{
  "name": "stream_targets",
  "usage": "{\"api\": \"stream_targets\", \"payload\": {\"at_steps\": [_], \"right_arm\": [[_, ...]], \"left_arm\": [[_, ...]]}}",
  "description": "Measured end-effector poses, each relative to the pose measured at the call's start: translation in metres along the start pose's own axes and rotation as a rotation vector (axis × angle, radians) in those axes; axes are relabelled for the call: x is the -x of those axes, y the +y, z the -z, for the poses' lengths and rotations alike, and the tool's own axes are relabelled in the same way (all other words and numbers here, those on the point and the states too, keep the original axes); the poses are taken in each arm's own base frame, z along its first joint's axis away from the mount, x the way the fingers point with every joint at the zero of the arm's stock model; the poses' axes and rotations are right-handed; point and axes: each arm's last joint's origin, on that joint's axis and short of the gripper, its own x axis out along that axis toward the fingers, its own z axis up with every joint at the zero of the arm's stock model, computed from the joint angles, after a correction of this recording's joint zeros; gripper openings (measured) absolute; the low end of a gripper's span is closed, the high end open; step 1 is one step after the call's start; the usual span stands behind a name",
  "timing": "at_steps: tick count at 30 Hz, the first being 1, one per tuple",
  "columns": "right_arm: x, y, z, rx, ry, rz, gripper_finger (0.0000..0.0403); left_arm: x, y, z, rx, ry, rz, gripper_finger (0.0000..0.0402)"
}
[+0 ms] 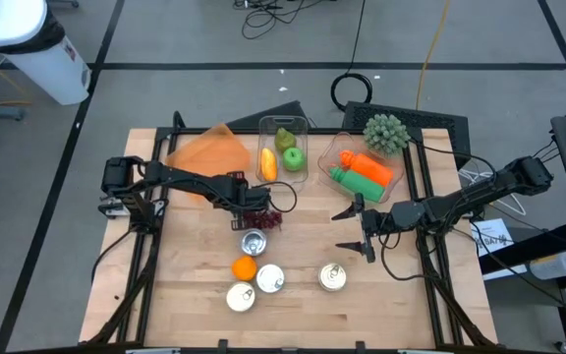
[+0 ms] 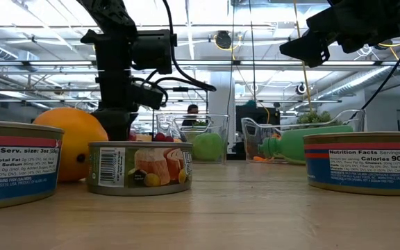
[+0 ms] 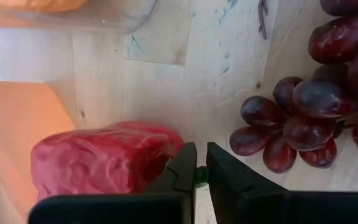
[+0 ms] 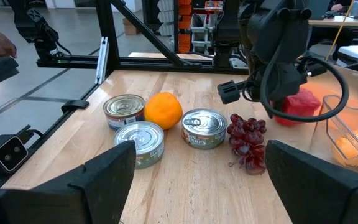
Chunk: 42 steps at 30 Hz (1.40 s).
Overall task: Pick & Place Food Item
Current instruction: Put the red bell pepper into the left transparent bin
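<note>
1. Wooden tabletop [image 1: 293,265] fills the high view's centre.
2. Left gripper [image 3: 196,177] sits mid-frame, fingers closed on something small and green, just beside the red lumpy meat-like food piece [image 3: 98,158].
3. Right gripper [image 1: 355,228], centre-right, hangs wide open and empty.
4. Dark purple grape bunch [image 3: 303,106] lies near; a closed gripper risks shoving the food aside.

Grey taped floor [image 1: 214,39], cables [image 1: 273,15], white bin [image 1: 37,49].
</note>
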Motion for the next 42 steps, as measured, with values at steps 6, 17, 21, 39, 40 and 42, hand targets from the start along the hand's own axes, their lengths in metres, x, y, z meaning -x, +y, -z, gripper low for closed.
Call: {"api": "stream_targets", "payload": {"at_steps": [6, 17, 21, 39, 40, 42], "right_arm": [[0.000, 0.000, 0.000, 0.000, 0.000, 0.000, 0.0336], [0.000, 0.000, 0.000, 0.003, -0.001, 0.002, 0.0336], [0.000, -0.001, 0.001, 0.022, 0.009, 0.029, 0.0336], [-0.002, -0.005, -0.001, 0.206, -0.006, 0.204, 0.0339], [-0.003, -0.006, 0.000, 0.238, 0.007, 0.238, 0.0342], [-0.008, -0.007, 0.001, 0.284, 0.014, 0.268, 0.0350]], "left_arm": [[0.000, -0.001, 0.000, -0.020, -0.003, 0.040, 0.0040], [0.064, 0.014, -0.023, 0.154, -0.199, 0.025, 0.0022], [0.110, 0.023, -0.038, 0.354, -0.460, 0.143, 0.0022], [0.118, -0.011, -0.068, 0.401, -1.198, 0.694, 0.0022], [0.117, -0.012, -0.068, 0.400, -1.216, 0.713, 0.0022], [0.115, -0.015, -0.067, 0.378, -1.205, 0.738, 0.0022]]}}
